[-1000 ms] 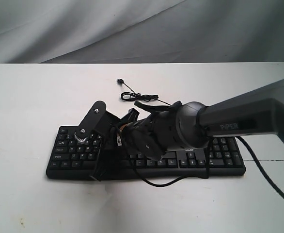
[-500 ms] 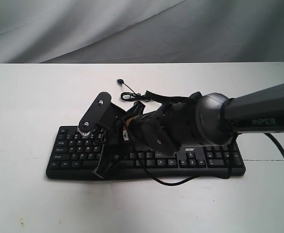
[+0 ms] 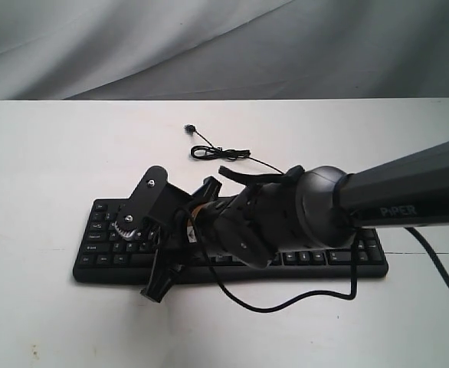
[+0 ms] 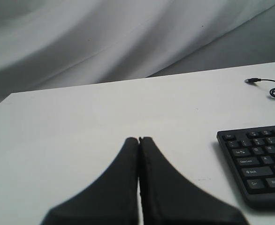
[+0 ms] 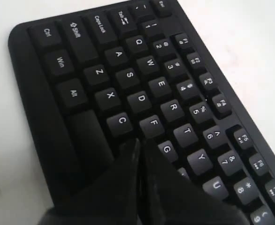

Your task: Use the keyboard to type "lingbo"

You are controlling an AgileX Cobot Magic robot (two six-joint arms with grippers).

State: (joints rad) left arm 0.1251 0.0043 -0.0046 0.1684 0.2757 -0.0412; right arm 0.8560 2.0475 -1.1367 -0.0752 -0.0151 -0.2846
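Observation:
The black keyboard (image 3: 362,261) lies across the middle of the white table. My right gripper (image 3: 154,285) reaches over from the right and hangs low over the keyboard's left half, near the front edge. In the right wrist view the right gripper (image 5: 140,141) is shut on nothing. Its tips sit over the bottom letter row just past the C key (image 5: 121,121), below F and G (image 5: 167,149), and hide the key beneath them. The left gripper (image 4: 139,139) is shut and empty above bare table, left of the keyboard's end (image 4: 257,164). The exterior view does not show the left gripper.
The keyboard's thin cable lies coiled (image 3: 221,153) behind it, ending in a USB plug (image 3: 190,128). A loop of the right arm's own cable (image 3: 286,307) droops onto the table in front of the keyboard. Grey cloth (image 3: 209,46) hangs behind the table (image 3: 48,153).
The right gripper rose slightly over the keys and shifted toward the keyboard's front edge. The arm's cable loop sags further forward. The keyboard has stayed put.

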